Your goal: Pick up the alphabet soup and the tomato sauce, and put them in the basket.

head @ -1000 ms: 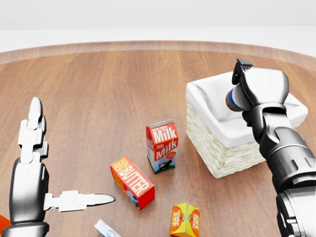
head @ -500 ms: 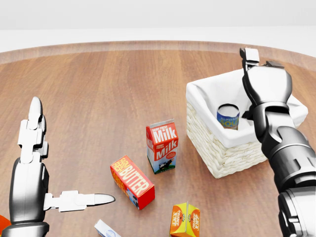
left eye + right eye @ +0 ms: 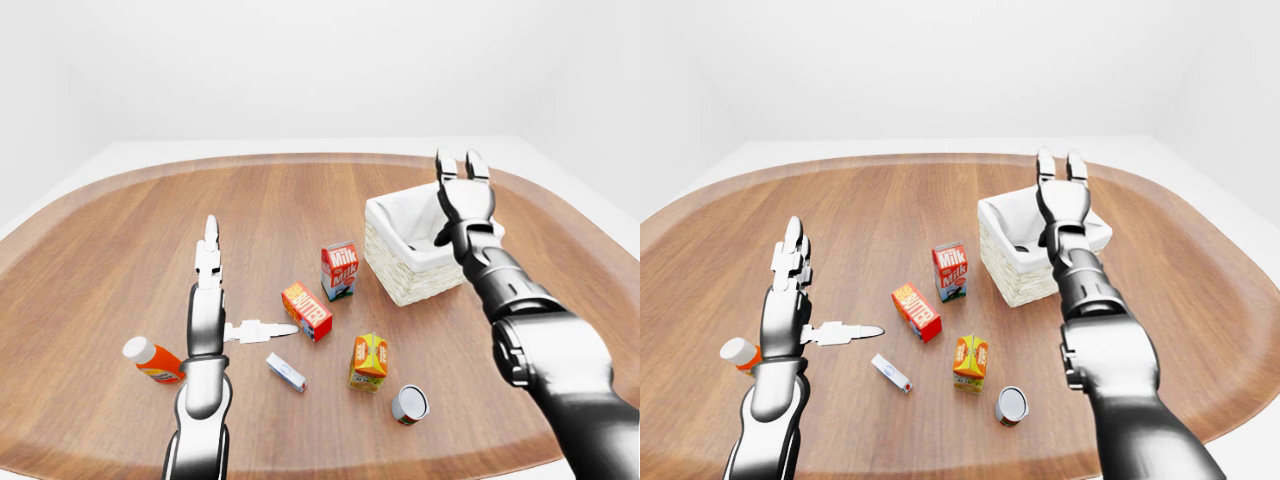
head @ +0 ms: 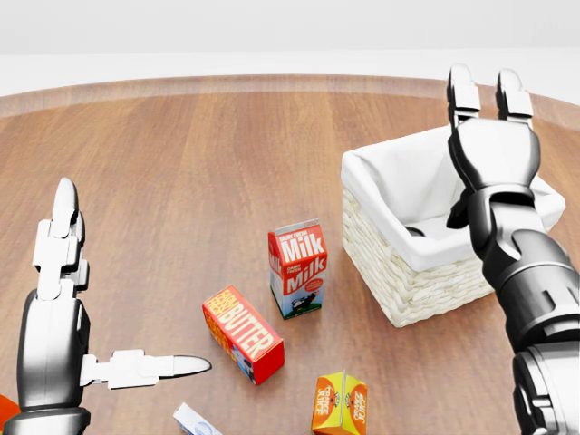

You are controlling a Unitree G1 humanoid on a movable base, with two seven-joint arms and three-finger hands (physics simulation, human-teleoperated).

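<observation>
The white-lined wicker basket [image 4: 399, 285] stands on the wooden table at the right of the head view. My right hand [image 4: 487, 95] is open and empty above it, fingers pointing up. Only a dark sliver of the alphabet soup can [image 4: 419, 232] shows low inside the basket, beside my right forearm. A can with a grey lid and red side, probably the tomato sauce [image 3: 409, 404], lies on the table near the bottom of the left-eye view. My left hand [image 4: 127, 290] is open and empty at the left, far from both cans.
A milk carton [image 4: 297, 268], a butter box [image 4: 242, 333] and an orange juice carton [image 4: 340, 404] stand left of the basket. An orange bottle with a white cap [image 3: 152, 360] and a small white-and-blue box [image 3: 285, 371] lie near my left hand.
My right hand let go of the alphabet soup can, which dropped into the basket and sank almost out of sight. The fingers spread and point up. The left arm has not moved.
</observation>
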